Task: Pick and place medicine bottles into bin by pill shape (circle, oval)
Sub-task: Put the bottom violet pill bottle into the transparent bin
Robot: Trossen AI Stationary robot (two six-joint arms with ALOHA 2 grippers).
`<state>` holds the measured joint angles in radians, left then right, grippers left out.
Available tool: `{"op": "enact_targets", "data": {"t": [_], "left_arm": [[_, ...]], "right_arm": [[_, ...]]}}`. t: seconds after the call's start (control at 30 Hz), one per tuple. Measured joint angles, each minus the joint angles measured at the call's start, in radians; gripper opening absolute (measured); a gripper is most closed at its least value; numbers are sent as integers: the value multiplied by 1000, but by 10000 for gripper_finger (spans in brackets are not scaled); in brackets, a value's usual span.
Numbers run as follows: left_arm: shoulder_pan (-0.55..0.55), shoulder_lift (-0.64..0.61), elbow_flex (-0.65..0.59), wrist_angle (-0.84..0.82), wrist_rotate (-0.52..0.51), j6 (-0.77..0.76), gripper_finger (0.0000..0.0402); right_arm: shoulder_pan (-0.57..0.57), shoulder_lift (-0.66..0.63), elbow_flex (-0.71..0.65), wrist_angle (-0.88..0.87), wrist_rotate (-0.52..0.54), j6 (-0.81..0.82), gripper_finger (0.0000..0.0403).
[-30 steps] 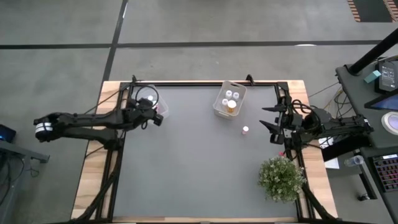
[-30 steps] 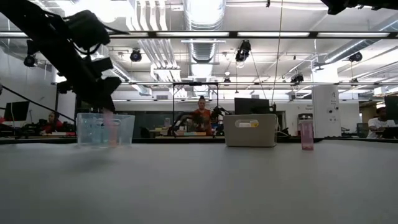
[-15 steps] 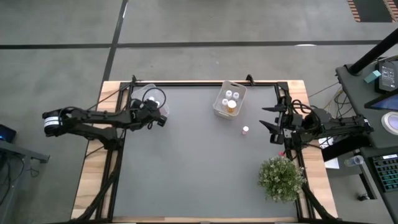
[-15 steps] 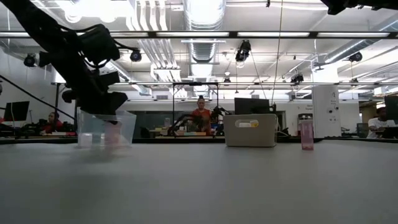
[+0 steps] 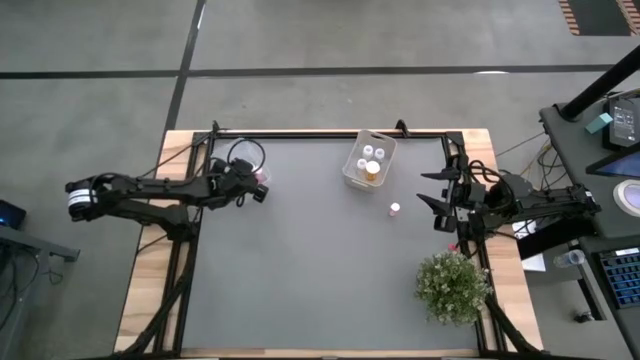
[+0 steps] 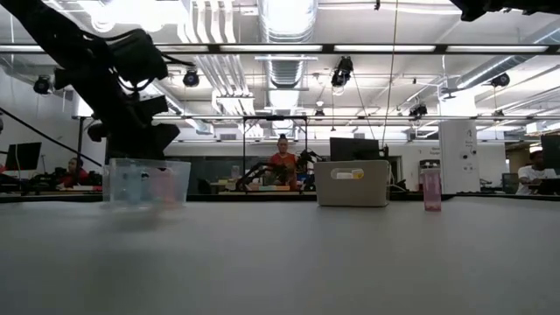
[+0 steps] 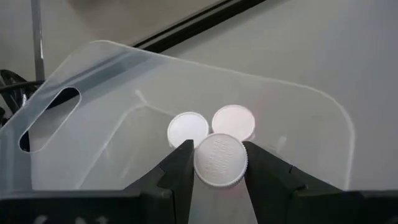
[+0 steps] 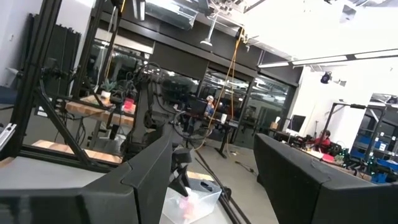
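Note:
My left gripper (image 5: 257, 188) hangs over a clear bin (image 5: 243, 160) at the table's far left and is shut on a white-capped bottle (image 7: 221, 160). Two more bottles (image 7: 188, 129) (image 7: 234, 121) stand on the floor of that bin. A second bin (image 5: 368, 160) at the far middle holds several bottles, one of them amber. One pink bottle (image 5: 395, 209) stands alone on the table. My right gripper (image 5: 432, 190) waits open and empty at the right edge. My left gripper pinches the bottle's round cap (image 7: 205, 163) between its two fingers, one finger on each side. The fingers come from above, pointing down into the clear bin. The bottle stands upright, cap up; whether its bottom touches the bin floor is hidden.
A bushy green plant (image 5: 453, 287) stands at the near right corner. The clear bin (image 6: 146, 182), the second bin (image 6: 353, 182) and the pink bottle (image 6: 431, 186) stand in a row across the low view. People sit in the room beyond.
My left gripper has moved a little toward the table's right edge and down over the clear bin, still shut on the bottle. My right arm has kept still.

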<state>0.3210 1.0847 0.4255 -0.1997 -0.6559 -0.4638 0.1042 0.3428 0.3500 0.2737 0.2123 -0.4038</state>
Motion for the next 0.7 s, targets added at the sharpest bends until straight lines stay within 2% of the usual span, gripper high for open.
{"op": "enact_targets", "data": {"t": [0.3,0.7], "left_arm": [[25,-62,-3,-43,0,7,109],[33,-38,-6,-50,43,7,109]], "right_arm": [[0,0,0,-1,0,0,219],[0,0,0,-4,0,-5,219]]}}
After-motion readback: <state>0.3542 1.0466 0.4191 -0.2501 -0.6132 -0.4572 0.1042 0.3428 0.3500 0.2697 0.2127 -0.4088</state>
